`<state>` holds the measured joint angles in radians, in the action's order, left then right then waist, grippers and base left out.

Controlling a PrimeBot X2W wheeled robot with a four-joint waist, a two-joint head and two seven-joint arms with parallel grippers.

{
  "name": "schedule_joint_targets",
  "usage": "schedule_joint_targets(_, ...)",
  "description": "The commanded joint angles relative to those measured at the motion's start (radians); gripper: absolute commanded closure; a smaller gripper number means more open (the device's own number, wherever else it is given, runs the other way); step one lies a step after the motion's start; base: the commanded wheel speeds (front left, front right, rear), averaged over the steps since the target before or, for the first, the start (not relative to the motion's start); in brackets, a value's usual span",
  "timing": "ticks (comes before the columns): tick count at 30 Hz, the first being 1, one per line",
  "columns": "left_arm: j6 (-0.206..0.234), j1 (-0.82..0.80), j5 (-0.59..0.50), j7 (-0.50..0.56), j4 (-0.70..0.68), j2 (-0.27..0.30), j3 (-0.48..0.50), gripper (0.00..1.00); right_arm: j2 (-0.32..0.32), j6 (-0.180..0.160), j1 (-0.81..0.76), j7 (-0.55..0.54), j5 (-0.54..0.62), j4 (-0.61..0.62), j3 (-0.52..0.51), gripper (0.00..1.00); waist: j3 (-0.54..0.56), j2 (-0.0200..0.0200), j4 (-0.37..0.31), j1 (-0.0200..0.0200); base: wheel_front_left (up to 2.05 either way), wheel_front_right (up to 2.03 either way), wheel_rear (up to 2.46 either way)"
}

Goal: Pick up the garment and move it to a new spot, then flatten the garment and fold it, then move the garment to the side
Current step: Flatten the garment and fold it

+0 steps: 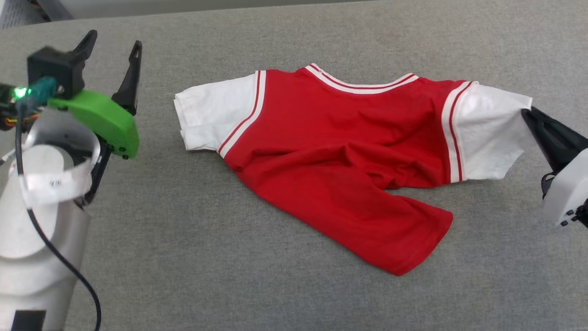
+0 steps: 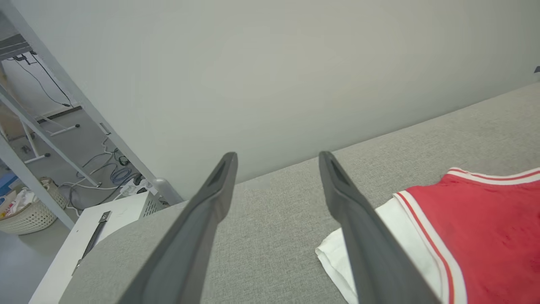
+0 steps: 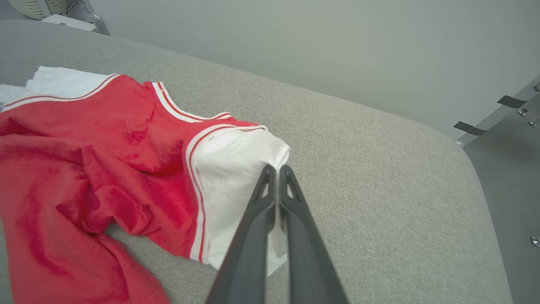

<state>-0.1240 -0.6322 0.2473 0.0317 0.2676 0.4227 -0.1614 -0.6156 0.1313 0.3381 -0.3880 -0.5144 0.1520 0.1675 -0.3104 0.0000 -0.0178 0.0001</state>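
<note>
Nearest me, in the head view, my left arm's pale forearm (image 1: pixel 36 239) rises on the left, well clear of the garment (image 1: pixel 340 161). The garment lies on the grey fabric bench (image 1: pixel 183 257), a plain red face up. Its hem (image 1: pixel 413 243) is the closest part of it to me, pulled askew toward my right, and the body above the hem is rumpled into soft folds.

Farther out, level with the garment's shoulders, my right claw (image 1: pixel 527 112) is pinched tight on the outer edge of the white right-hand sleeve (image 1: pixel 487 133). In the right wrist view the two fingers meet with the white cloth caught between them (image 3: pixel 277 168), and that sleeve edge is drawn up into a peak.

On the opposite side, the left claw (image 1: pixel 114 40) hangs with its fingers spread wide and nothing between them, apart from the white left-hand sleeve (image 1: pixel 211 112), which lies flat on the bench.

Past the shoulders sits the striped collar (image 1: pixel 363 82), then bare bench, then a pale wall (image 2: pixel 295 63). Beyond the bench corner off the garment's left-hand sleeve, a woven basket (image 2: pixel 25 213) stands on the floor.
</note>
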Motion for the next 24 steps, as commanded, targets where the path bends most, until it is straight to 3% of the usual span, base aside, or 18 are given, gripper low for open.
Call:
schedule_joint_targets(1,-0.005,-0.041,0.038,0.07,0.015,0.024,-0.039,0.0,0.009,-0.001,-0.003,-0.003,0.011,0.012,0.006,1.0,-0.025,0.0,-0.023,-0.0001,0.0,0.0,0.0)
schedule_joint_targets(7,-0.006,-0.204,0.291,0.393,0.049,0.137,-0.235,0.0,0.02,-0.001,0.014,-0.001,0.019,0.027,0.019,1.0,-0.081,0.0,-0.055,-0.0001,0.0,0.0,0.0)
schedule_joint_targets(13,-0.007,-0.312,0.445,0.636,0.106,0.211,-0.361,0.0,0.02,-0.001,0.043,0.006,0.014,0.027,0.035,1.0,-0.143,0.0,-0.083,-0.0001,0.0,0.0,0.0)
schedule_joint_targets(15,-0.007,-0.336,0.496,0.687,0.134,0.216,-0.375,0.0,0.021,-0.001,0.057,0.01,0.012,0.024,0.045,1.0,-0.164,0.0,-0.094,-0.0001,0.0,0.0,0.0)
schedule_joint_targets(24,-0.007,-0.399,0.529,0.764,0.226,0.258,-0.492,0.0,0.022,-0.001,0.106,0.037,0.001,-0.006,0.082,1.0,-0.231,0.0,-0.125,-0.0001,0.0,0.0,0.0)
